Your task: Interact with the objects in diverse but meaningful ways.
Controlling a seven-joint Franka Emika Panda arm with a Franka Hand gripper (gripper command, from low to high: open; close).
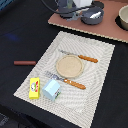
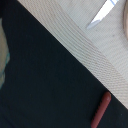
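gripper (image 1: 67,11): grip state cannot tell | 1 yellow box (image 1: 34,88) | 1 blue carton (image 1: 52,89) | 1 plate (image 1: 69,65) | 1 fork (image 1: 66,80) | 1 knife (image 1: 80,56)

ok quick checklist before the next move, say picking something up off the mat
1. Hand open: cannot tell, blurred.
2. Yellow box flat on the mat: ok.
3. Blue carton well apart from the box: not ok, they stand close together.
4. Plate bare: ok.
5. Fork and knife flat beside the plate: ok.
6. Red stick on the mat: not ok, it lies off it.
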